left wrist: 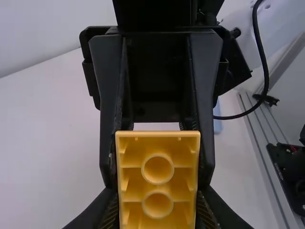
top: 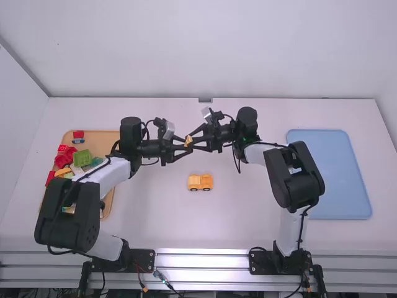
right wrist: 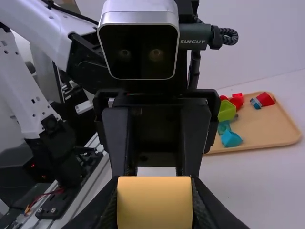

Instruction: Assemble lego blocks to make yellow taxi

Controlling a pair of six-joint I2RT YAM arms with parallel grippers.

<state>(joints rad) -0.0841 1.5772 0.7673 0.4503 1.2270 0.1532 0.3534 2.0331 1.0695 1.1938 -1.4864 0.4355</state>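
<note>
Here, seen from above, pinching one yellow block [top: 188, 141] with both left gripper [top: 188, 146] and right gripper [top: 190, 141], tip to tip over the white table [top: 155, 211]. Closed on it from opposite sides, with jaws parted only by its width. Turned to the left wrist view with round sockets in a hollow face. Resting upright on the table nearer the arm bases, as a yellow block vehicle [top: 200, 182] with dark wheels. Flanked by a tan tray [top: 107, 138] of coloured blocks [top: 82, 158] at left, a blue tray [top: 332, 177] at right.
</note>
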